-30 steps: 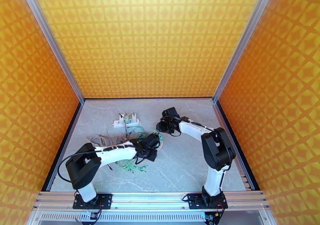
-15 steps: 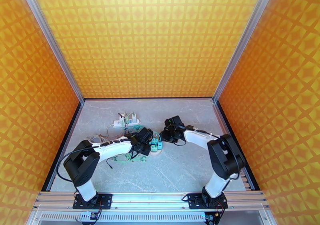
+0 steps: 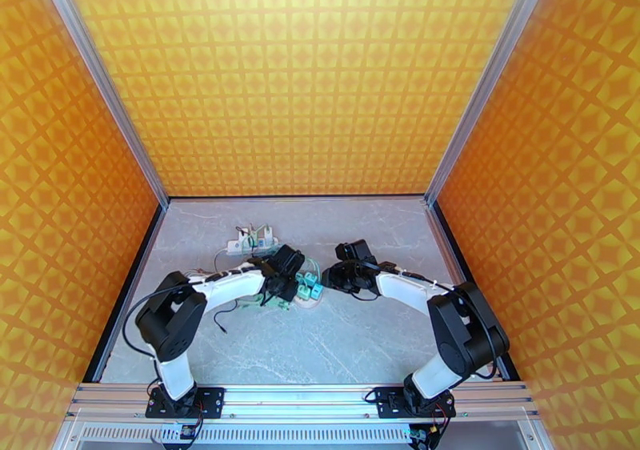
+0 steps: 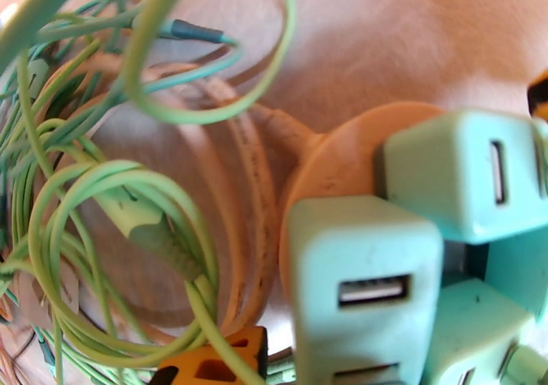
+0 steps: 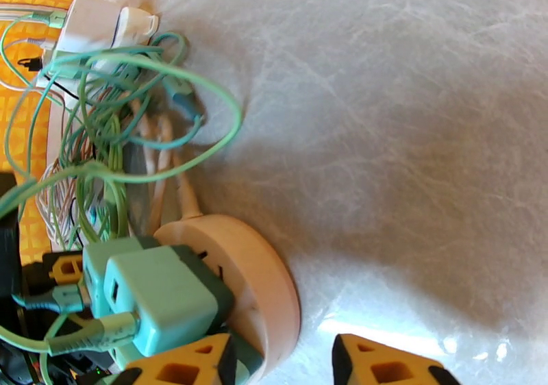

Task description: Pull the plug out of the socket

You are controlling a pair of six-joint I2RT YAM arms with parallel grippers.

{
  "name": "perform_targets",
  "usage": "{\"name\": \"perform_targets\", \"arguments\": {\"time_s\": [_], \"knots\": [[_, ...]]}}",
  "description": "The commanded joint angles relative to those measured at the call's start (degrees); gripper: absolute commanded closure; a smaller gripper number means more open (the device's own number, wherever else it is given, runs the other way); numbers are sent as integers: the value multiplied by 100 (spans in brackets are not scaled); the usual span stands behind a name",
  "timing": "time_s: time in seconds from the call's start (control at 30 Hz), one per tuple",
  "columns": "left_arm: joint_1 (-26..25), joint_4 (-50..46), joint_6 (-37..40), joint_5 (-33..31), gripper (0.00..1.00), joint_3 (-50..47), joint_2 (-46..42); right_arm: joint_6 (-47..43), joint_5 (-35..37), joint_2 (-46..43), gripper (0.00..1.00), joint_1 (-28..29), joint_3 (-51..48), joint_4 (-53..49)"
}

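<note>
A round white socket [image 3: 307, 298] lies mid-table with several teal plugs [image 3: 309, 284] stuck in it. The left wrist view shows the socket [image 4: 335, 167] and the plugs [image 4: 363, 277] close up, beside a tangle of green cables [image 4: 103, 194]. My left gripper [image 3: 290, 282] sits against the plugs' left side, open, with one orange fingertip [image 4: 212, 359] among the cables. My right gripper [image 3: 328, 277] is at the socket's right side. Its orange fingers [image 5: 185, 366] stand open astride the socket's rim [image 5: 274, 297], one by a teal plug [image 5: 164, 297], the other over bare table.
A white power strip [image 3: 252, 243] with more cables lies behind the left arm, near the back left; it is also in the right wrist view [image 5: 89, 20]. Loose cables [image 3: 232, 271] spread under the left forearm. Orange walls [image 3: 72, 203] enclose the table.
The right gripper has come forward and down to the socket. The left gripper has swung back and to the left. The socket shifted slightly nearer the front, and the green cables toward the back.
</note>
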Motion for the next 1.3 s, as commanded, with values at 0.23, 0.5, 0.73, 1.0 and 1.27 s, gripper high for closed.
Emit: {"name": "perform_targets", "arguments": {"time_s": [0.23,0.5,0.73,1.0,1.27], "knots": [[-353,235,375,319,79,1083,814,5,280,-679,57,82,-565,-352],[-285,-3,224,317,72,948,528,126,757,-1418,49,82,-1188,-416],[-153,-11,-298,317,62,208,-443,-315,1746,-2250,42,74,-1160,-940],[-68,124,-1252,327,49,-531,-1273,-1078,2073,-3241,39,490,-1478,-853],[132,731,-2254,784,46,-994,-1871,-1590,2710,-2732,33,1778,-1170,-768]]}}
